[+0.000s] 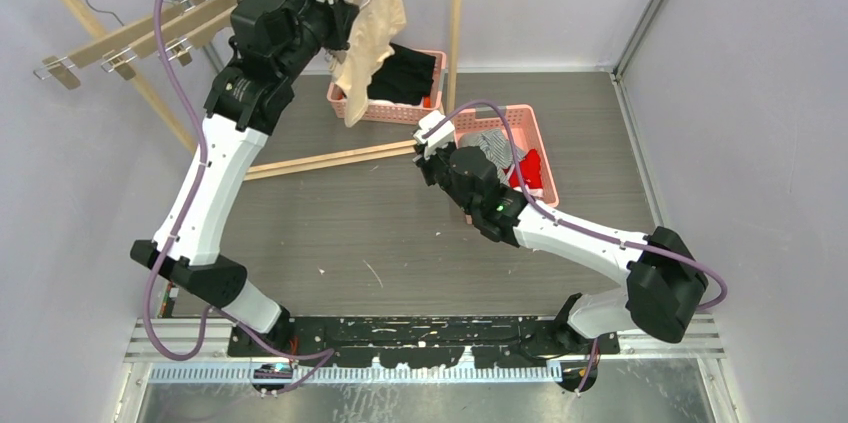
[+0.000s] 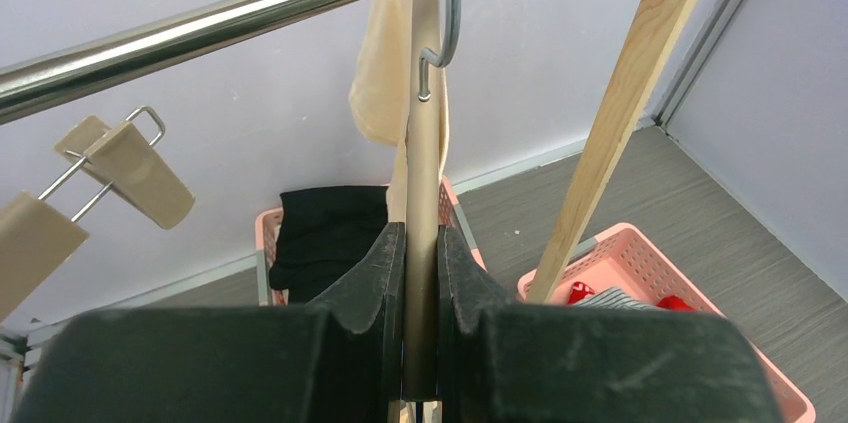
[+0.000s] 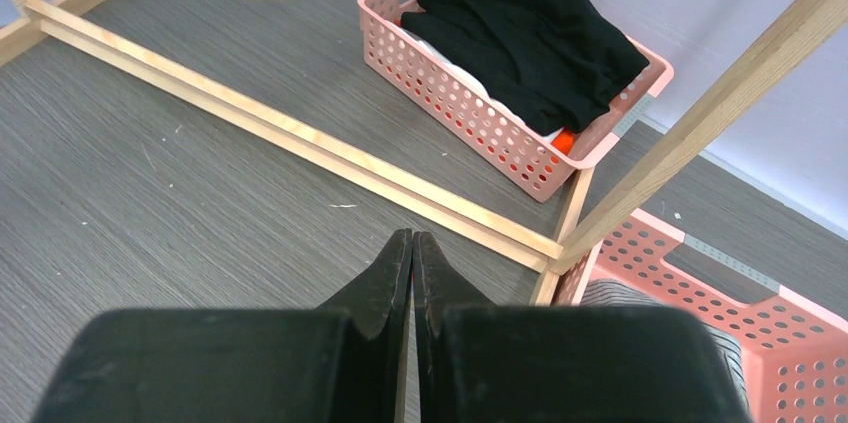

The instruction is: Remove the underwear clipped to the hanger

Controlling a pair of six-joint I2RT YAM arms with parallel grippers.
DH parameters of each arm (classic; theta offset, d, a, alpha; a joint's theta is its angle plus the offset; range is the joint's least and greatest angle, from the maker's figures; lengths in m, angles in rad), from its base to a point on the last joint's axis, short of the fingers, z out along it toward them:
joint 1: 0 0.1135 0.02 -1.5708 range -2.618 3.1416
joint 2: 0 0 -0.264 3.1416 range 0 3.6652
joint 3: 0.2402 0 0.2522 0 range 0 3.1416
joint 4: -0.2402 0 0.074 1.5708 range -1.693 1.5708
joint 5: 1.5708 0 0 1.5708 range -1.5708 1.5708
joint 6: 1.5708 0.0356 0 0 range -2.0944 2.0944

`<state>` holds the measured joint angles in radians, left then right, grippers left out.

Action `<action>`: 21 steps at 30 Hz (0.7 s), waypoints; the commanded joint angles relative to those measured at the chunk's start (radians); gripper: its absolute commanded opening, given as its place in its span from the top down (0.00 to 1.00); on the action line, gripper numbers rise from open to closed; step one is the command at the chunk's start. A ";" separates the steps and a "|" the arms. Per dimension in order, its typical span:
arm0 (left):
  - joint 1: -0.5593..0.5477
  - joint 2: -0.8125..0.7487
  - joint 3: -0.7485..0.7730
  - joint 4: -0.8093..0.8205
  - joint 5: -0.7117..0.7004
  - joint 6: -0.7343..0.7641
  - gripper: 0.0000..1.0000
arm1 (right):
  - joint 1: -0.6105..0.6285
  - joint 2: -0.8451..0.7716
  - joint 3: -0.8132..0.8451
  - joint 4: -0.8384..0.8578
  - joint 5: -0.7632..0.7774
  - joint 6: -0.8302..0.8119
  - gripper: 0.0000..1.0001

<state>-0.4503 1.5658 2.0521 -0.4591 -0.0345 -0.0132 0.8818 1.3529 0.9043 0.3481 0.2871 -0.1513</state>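
The left gripper (image 2: 421, 273) pinched the hanger (image 2: 424, 143); the right gripper (image 3: 412, 273) sat pressed together, empty. A tug risked unhooking it, beige underwear (image 2: 381, 83) attached.

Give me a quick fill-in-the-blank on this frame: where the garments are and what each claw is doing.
1. The left claw is shut on the wooden ____ hooked over the metal rail.
2. The right claw is shut and holds ____.
3. The hanging underwear is ____ in colour.
4. The red underwear lies in a pink ____.
Missing words: hanger; nothing; beige; basket.
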 commanded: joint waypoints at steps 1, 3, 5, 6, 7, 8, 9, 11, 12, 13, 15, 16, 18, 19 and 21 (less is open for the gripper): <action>0.001 -0.091 -0.020 0.163 -0.012 0.009 1.00 | 0.005 -0.002 0.007 0.063 0.005 0.014 0.92; 0.001 -0.115 -0.053 0.162 -0.008 0.005 1.00 | 0.005 0.000 0.007 0.063 0.004 0.017 0.92; 0.001 -0.144 -0.092 0.159 -0.007 -0.001 1.00 | 0.005 0.003 0.009 0.063 0.003 0.019 0.92; 0.001 -0.162 -0.114 0.163 -0.005 -0.005 1.00 | 0.005 0.004 0.010 0.064 0.003 0.020 0.92; 0.001 -0.177 -0.139 0.167 -0.003 -0.007 1.00 | 0.005 0.006 0.011 0.066 0.000 0.022 0.92; 0.001 -0.189 -0.158 0.163 -0.003 -0.007 1.00 | 0.005 0.009 0.013 0.067 0.000 0.023 0.92; 0.000 -0.199 -0.171 0.156 -0.004 -0.006 1.00 | 0.005 0.012 0.017 0.068 -0.001 0.024 0.92; 0.001 -0.223 -0.203 0.148 -0.003 -0.006 1.00 | 0.005 0.019 0.023 0.067 -0.008 0.032 0.92; 0.001 -0.239 -0.223 0.150 -0.003 -0.007 1.00 | 0.005 0.022 0.025 0.069 -0.012 0.035 0.92; 0.000 -0.255 -0.245 0.152 -0.001 -0.007 1.00 | 0.005 0.024 0.027 0.069 -0.016 0.039 0.92; 0.001 -0.284 -0.285 0.152 -0.005 -0.007 1.00 | 0.005 0.030 0.029 0.071 -0.025 0.046 0.92; 0.001 -0.288 -0.302 0.151 -0.007 -0.005 1.00 | 0.005 0.032 0.030 0.071 -0.029 0.049 0.93; 0.000 -0.337 -0.337 0.145 -0.021 0.004 1.00 | 0.005 0.035 0.031 0.071 -0.033 0.052 0.93; 0.001 -0.348 -0.355 0.136 -0.027 0.009 1.00 | 0.005 0.035 0.030 0.071 -0.037 0.054 0.93; 0.000 -0.370 -0.380 0.107 -0.033 0.013 1.00 | 0.004 0.035 0.030 0.067 -0.033 0.054 0.93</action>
<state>-0.4503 1.2648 1.6951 -0.4122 -0.0422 -0.0109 0.8818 1.3941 0.9043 0.3534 0.2634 -0.1158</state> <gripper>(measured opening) 0.110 0.075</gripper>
